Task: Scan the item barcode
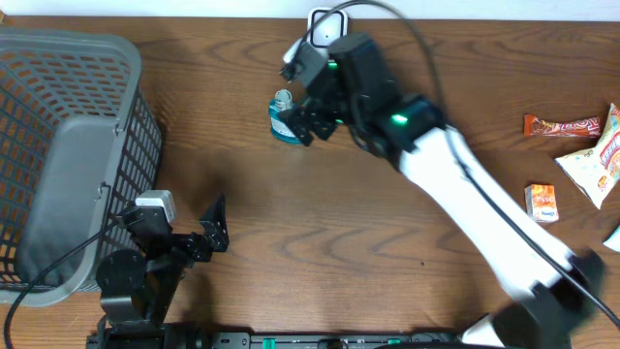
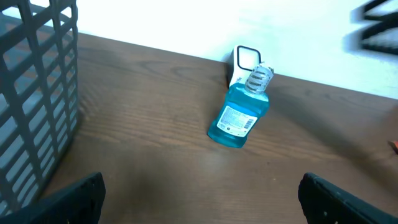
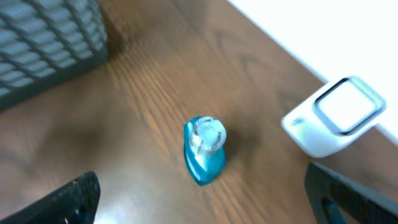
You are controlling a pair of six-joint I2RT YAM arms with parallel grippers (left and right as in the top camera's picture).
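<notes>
As we read across from the left, we meet a grey plastic lattice basket (image 1: 58, 145) standing on the brown wooden table (image 1: 320, 242), with a flat grey piece lying inside it. Just beside the basket's lower right corner sits the left gripper (image 1: 215, 228). Its black fingers (image 2: 78, 199) are spread wide apart and hold nothing, and its wrist camera looks across the table at the task's item.

Further right, towards the far edge, stands the small blue translucent mouthwash bottle (image 1: 282, 118) with a clear ribbed cap and a white label. It is upright on the wood, near the white box-shaped barcode scanner (image 1: 327, 27), which sits against the far edge. The right gripper (image 1: 308, 122) hangs just beside and above the bottle. We see its dark fingers (image 3: 71, 199) standing wide apart, gripping nothing, with the bottle below and clear of both.

At the far right lie a red-brown candy bar wrapper (image 1: 562, 125), a white snack bag (image 1: 589, 170) and a small orange and white carton (image 1: 542, 202).
</notes>
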